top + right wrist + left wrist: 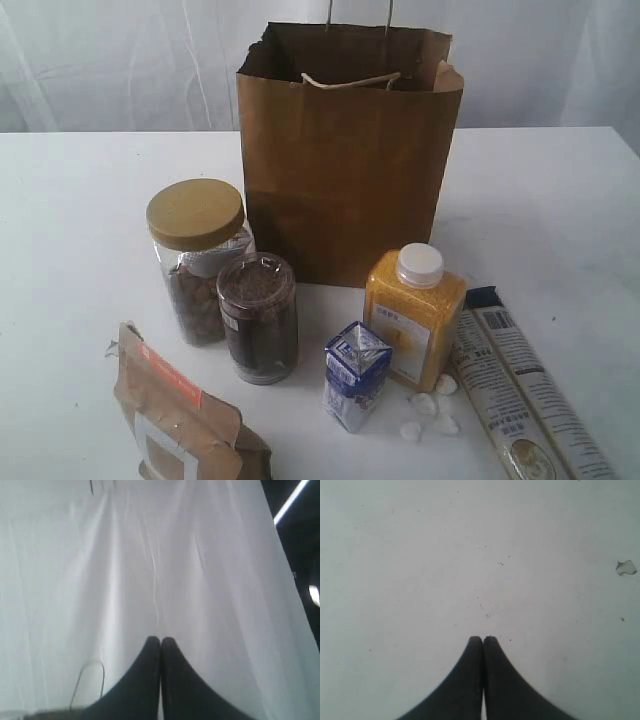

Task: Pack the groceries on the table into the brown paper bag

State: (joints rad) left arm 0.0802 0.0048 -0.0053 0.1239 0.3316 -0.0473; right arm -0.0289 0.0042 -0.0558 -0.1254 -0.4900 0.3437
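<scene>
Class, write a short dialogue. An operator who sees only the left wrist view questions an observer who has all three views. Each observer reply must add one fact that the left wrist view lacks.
Operator: I see only my shut left claw above the white table. Where is the brown paper bag?
Observer: The brown paper bag stands upright with its mouth open, towards the back of the table.
Operator: What is the other arm doing?
Observer: The right claw is shut with nothing in it, and it points at a white curtain.
</scene>
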